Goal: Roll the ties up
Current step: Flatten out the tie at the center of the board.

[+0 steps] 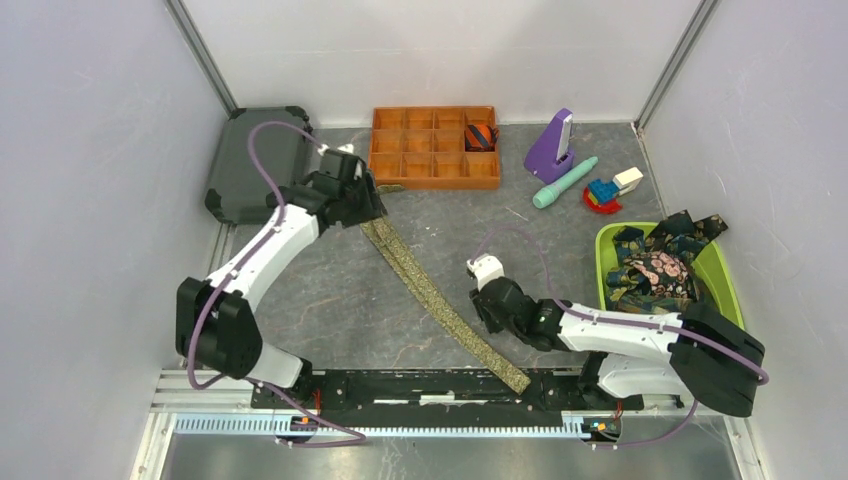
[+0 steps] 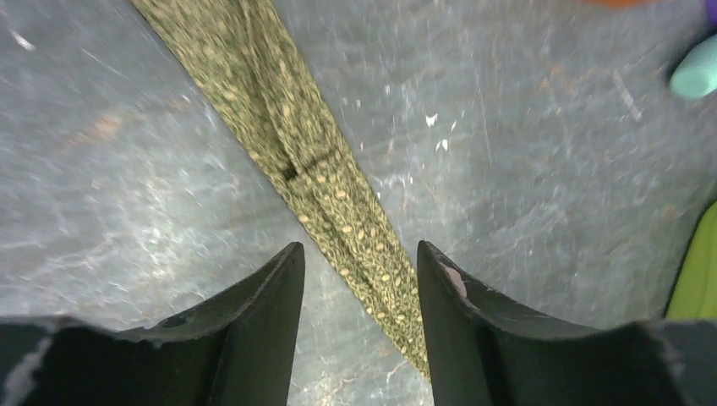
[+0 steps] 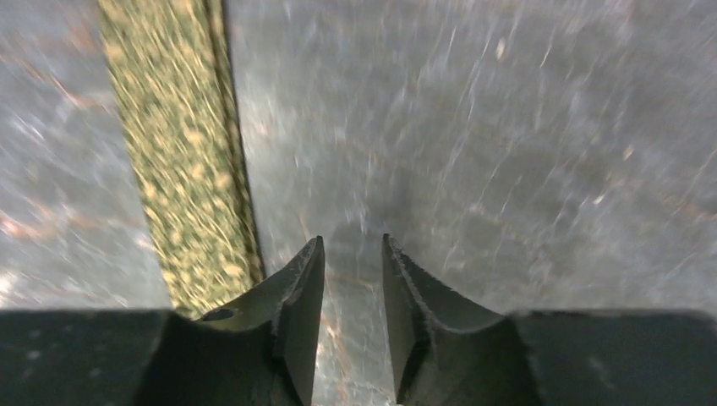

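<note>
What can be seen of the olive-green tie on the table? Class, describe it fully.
The olive-green tie is a long, narrow strip of soft-looking fabric with a fine pale speckled pattern. It lies unrolled and flat on the grey table, running diagonally from near the orange tray to the near edge. The left gripper hovers open well above its far part, not clamping it. The right gripper, also open, hovers beside it, apart.
</note>
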Robot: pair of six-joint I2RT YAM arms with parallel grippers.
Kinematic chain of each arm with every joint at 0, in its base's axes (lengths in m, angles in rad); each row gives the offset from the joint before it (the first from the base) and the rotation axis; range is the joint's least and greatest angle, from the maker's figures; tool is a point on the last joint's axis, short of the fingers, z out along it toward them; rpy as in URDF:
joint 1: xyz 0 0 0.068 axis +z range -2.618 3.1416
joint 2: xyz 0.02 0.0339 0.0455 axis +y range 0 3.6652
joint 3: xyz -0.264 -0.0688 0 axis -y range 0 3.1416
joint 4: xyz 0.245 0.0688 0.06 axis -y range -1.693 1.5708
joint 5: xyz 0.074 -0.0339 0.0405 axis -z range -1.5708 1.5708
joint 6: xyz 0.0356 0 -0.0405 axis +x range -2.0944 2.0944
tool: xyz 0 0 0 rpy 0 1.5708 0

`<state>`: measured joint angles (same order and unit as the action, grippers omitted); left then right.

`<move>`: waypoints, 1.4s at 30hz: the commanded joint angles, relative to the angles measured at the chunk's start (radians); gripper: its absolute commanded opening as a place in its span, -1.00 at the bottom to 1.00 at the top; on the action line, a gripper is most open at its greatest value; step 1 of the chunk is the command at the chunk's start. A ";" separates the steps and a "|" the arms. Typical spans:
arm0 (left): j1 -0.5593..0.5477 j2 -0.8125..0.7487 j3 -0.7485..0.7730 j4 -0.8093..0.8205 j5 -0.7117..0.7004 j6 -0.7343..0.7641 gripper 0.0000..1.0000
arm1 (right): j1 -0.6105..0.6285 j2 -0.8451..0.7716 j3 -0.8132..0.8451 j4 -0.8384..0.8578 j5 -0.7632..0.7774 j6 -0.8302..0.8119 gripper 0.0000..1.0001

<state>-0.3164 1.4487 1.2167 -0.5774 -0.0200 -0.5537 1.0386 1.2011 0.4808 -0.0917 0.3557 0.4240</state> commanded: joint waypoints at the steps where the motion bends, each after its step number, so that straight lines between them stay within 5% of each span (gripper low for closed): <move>1: -0.086 0.055 -0.050 0.055 -0.056 -0.043 0.11 | 0.000 -0.021 -0.090 0.034 -0.096 0.002 -0.31; 15: -0.201 0.270 -0.214 0.153 -0.163 -0.144 -0.23 | 0.063 0.046 -0.156 0.160 -0.421 -0.001 -0.69; 23: -0.189 0.313 -0.222 0.160 -0.202 -0.106 -0.32 | 0.221 0.331 0.043 0.236 -0.470 0.018 -0.75; 31: -0.161 0.254 -0.281 0.143 -0.188 -0.063 -0.35 | 0.306 0.613 0.474 0.176 -0.529 -0.045 -0.84; 37: -0.155 0.087 -0.297 0.019 -0.268 -0.067 -0.26 | 0.293 0.535 0.507 0.010 -0.365 -0.123 -0.84; 42: -0.155 -0.070 -0.290 -0.060 -0.278 -0.110 0.02 | 0.225 0.341 0.428 -0.043 -0.326 -0.157 -0.79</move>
<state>-0.4744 1.5166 0.9119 -0.5613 -0.2478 -0.6506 1.3182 1.7187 0.9478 -0.0544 -0.0402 0.3225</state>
